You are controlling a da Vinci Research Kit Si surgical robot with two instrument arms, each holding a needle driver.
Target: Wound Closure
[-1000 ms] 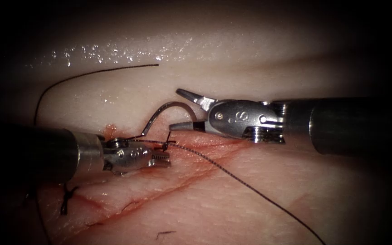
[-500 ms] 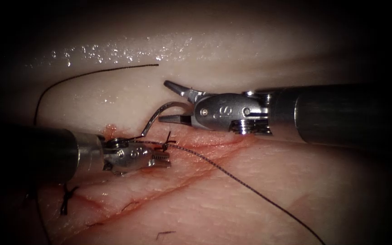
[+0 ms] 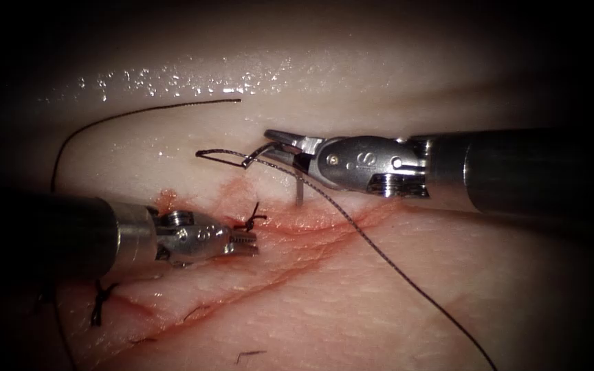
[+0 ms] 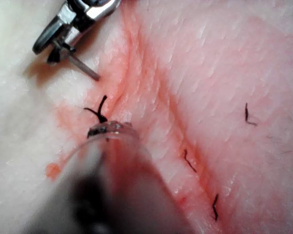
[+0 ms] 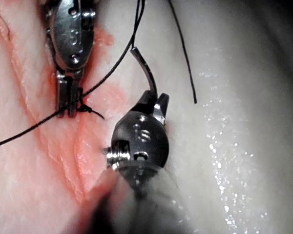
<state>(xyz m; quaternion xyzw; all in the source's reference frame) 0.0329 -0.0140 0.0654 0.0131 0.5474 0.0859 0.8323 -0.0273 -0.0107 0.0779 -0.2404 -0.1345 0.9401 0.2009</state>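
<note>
My right tool (image 3: 270, 141) is shut on the curved needle (image 3: 299, 191) near the middle of its curve, above the pale tissue on the far side of the cut (image 3: 276, 271). The needle (image 5: 145, 73) is clear of the tissue. The thread (image 3: 393, 271) forms a small loop at the needle's tail end and runs down to the lower right. My left tool (image 3: 247, 242) lies low by the cut with its jaws slightly open and nothing in them, right beside a tied stitch knot (image 3: 250, 221). The left wrist view shows the right tool (image 4: 53, 46) and the needle (image 4: 83, 68).
A second knotted stitch (image 3: 101, 295) sits further left along the cut. A long free thread end (image 3: 139, 110) arcs over the pale tissue at the upper left. Red fluid (image 3: 242, 189) stains the tissue around the cut, and short cut thread ends (image 4: 188, 161) lie nearby.
The right tool's jaws, open around the needle before, have shut on it and carried it up and to the right, away from the left tool. The thread rose with it. The left tool stayed put.
</note>
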